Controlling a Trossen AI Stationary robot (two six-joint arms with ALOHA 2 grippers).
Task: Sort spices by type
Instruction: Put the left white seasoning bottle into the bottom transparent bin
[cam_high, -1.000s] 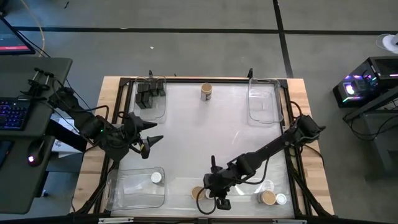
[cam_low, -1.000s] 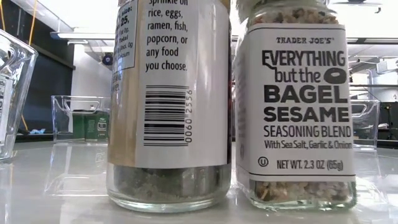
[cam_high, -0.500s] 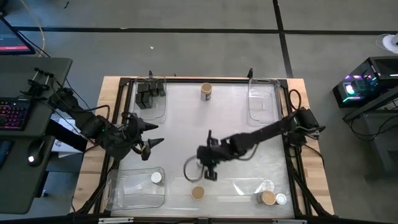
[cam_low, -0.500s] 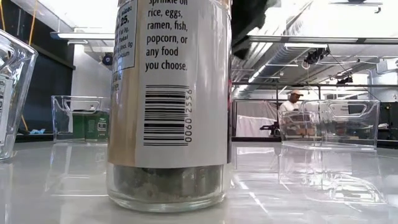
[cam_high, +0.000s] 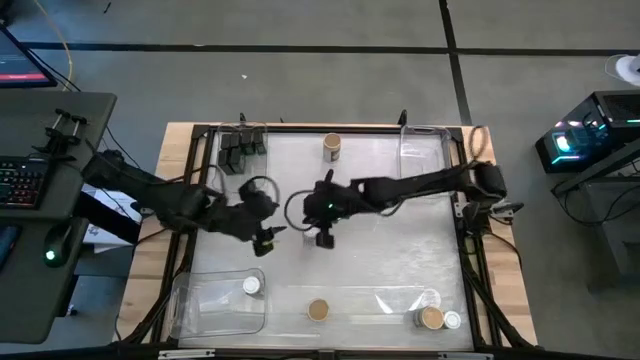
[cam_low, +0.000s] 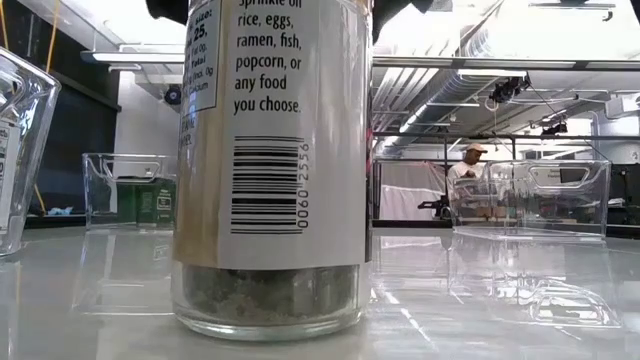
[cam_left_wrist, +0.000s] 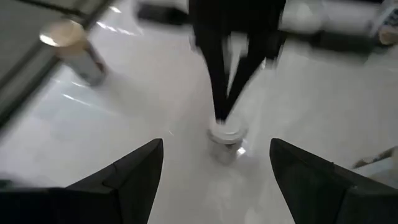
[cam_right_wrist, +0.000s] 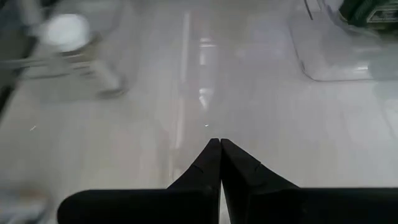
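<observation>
Where grippers (cam_high: 272, 236) meet, there is a white-topped jar.

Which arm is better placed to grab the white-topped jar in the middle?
Left. The left gripper is open and faces the white-topped jar; the right gripper is shut, its tips at the jar's lid.

Two slim dark jointed arms are seen, each ending in a black tool, left (cam_high: 268, 236) and right (cam_high: 323, 238), with tapered wedge-shaped fingers (cam_left_wrist: 127, 176), and black cables are looped beside both wrists at frame centre.
</observation>
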